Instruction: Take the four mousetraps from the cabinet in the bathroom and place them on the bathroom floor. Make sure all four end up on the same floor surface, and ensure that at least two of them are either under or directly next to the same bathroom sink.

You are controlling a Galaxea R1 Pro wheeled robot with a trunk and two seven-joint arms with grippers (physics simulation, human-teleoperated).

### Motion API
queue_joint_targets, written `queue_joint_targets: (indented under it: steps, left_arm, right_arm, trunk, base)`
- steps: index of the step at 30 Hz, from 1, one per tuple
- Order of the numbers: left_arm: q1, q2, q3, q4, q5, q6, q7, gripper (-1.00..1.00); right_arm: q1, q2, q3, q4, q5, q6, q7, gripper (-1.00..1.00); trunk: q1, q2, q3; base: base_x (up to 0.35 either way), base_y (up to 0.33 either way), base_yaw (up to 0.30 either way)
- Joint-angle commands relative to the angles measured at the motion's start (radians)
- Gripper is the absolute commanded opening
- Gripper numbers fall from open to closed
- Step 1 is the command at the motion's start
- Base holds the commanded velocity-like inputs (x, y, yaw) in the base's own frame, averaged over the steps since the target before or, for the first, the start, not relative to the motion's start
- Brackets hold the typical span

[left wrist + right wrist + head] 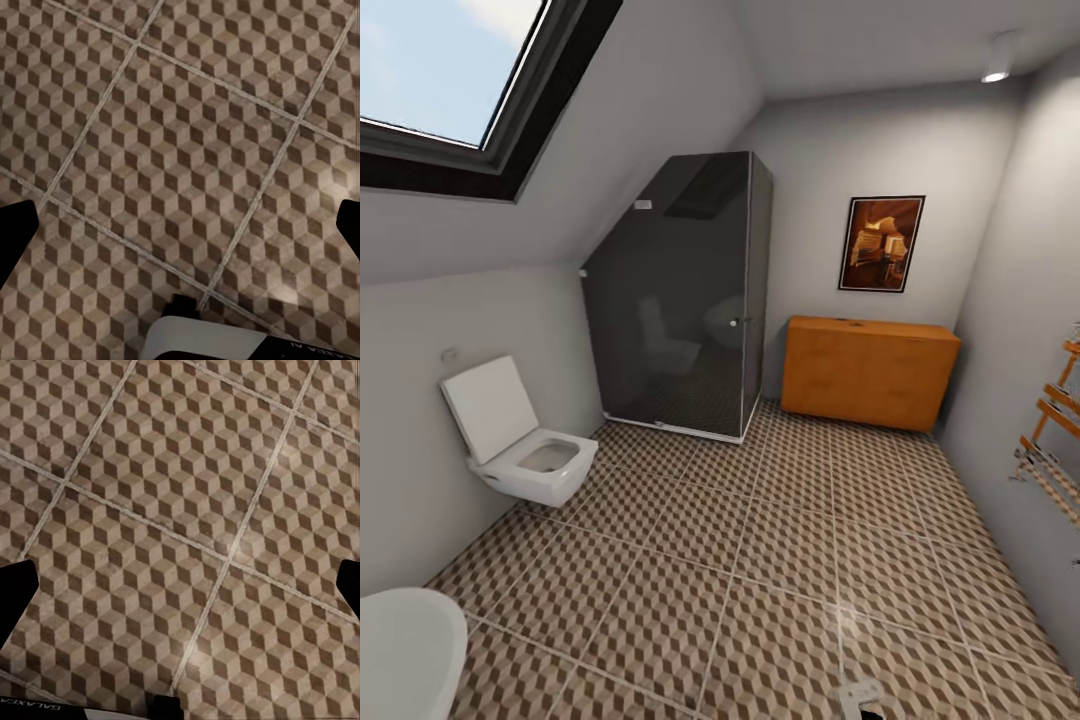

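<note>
Across the room from us, the bathroom floor [780, 560] runs out in brown-beige cube tiles with pale grout, from our base to the far wall. Dark glass shower stall [680, 300] fills the far corner under the sloped ceiling. Cabinet [868, 372] next: orange-brown chest against the far wall, right of the shower and just below a framed picture [881, 243]. Drawers look shut from here; too far to make out handles, and what it holds is hidden from us. Wall-hung toilet [520, 440] on the left wall, lid up. White rounded basin edge [405, 650] at our near left.

Left gripper [180, 229]: both dark fingertips sit at the frame edges, spread wide, nothing between them, tile below. Right gripper [180, 585]: same, spread wide and empty over tile.
</note>
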Motion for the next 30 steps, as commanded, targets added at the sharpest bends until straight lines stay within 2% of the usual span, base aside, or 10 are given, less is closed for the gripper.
queue_joint_targets:
  steps: [1, 18, 30]
  left_arm:
    - [-0.001, -0.001, -0.009, 0.004, 0.006, -0.006, 0.001, 1.00]
    - [-0.001, -0.001, -0.009, 0.004, 0.005, -0.004, 0.001, 1.00]
    - [-0.001, 0.004, -0.009, 0.004, 0.005, -0.003, 0.000, 1.00]
  right_arm:
    - [-0.002, 0.000, -0.005, 0.004, 0.008, -0.006, -0.003, 1.00]
    - [-0.002, 0.000, -0.005, 0.004, 0.008, -0.006, -0.003, 1.00]
    - [-0.002, 0.000, -0.005, 0.004, 0.008, -0.006, -0.003, 1.00]
  trunk:
    - [0.000, -0.001, 0.000]
    - [0.000, -0.001, 0.000]
    - [0.000, -0.001, 0.000]
  base:
    - [0.000, 0.000, -0.237]
    - [0.003, 0.000, -0.242]
    - [0.260, 0.000, -0.026]
